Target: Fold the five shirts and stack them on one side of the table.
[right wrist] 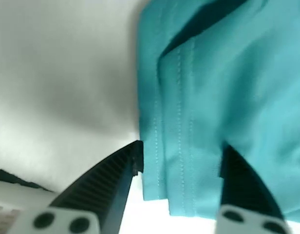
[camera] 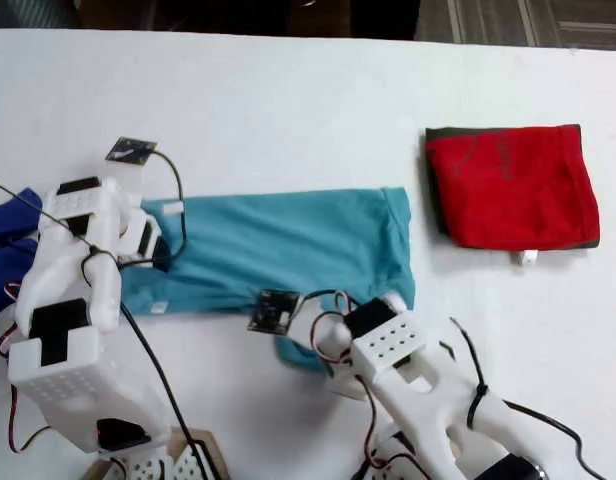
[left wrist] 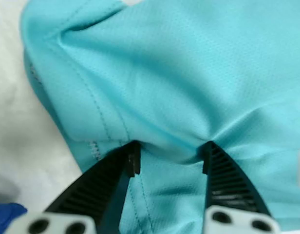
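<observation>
A teal shirt [camera: 288, 245] lies as a long folded band across the middle of the white table [camera: 288, 90]. My left gripper [camera: 156, 250] is at its left end. In the left wrist view this gripper [left wrist: 170, 158] is open, both fingertips [left wrist: 133, 158] pressed on the teal shirt [left wrist: 179, 83], which puckers between them. My right gripper [camera: 320, 352] is at the shirt's near edge. In the right wrist view it [right wrist: 180, 158] stands open astride the stitched hem of the teal shirt [right wrist: 213, 97]. A folded red shirt [camera: 513, 185] lies at the right on a dark green one [camera: 430, 175].
A blue shirt [camera: 3, 235] lies crumpled at the table's left edge, partly behind my left arm. Bare white tabletop stretches along the far side and between the teal shirt and the red stack. Cables trail from both arms.
</observation>
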